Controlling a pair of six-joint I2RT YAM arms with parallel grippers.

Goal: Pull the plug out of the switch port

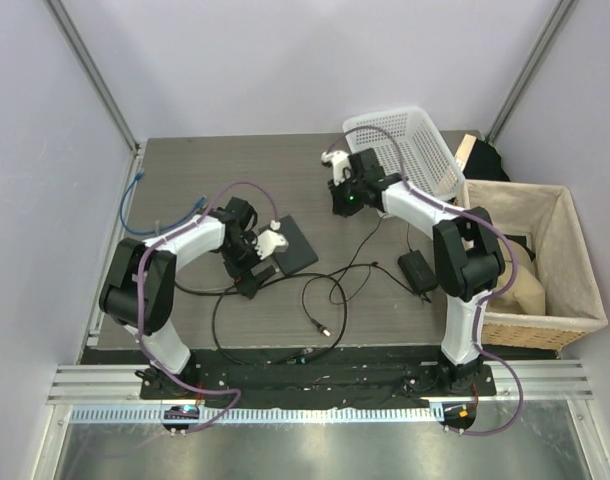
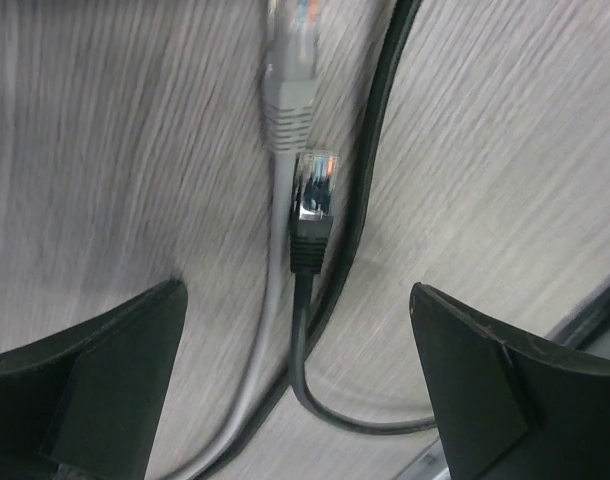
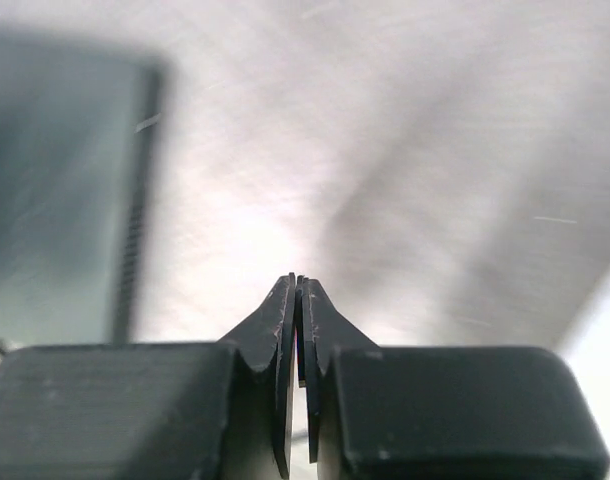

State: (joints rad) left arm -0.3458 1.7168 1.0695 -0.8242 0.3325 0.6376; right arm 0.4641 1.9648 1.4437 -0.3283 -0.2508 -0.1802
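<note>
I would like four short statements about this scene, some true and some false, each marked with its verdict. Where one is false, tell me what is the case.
1. The right jaws are shut with nothing between them. True.
2. The left jaws are shut on the black cable plug with a clear tip. False: they stand wide open, and that plug lies untouched on the grey wood-grain table.
3. A light-grey cable plug lies close beside the black one. True.
4. The small thick black power brick lies inside the white plastic mesh basket. False: it lies on the table, close to the right arm.
</note>
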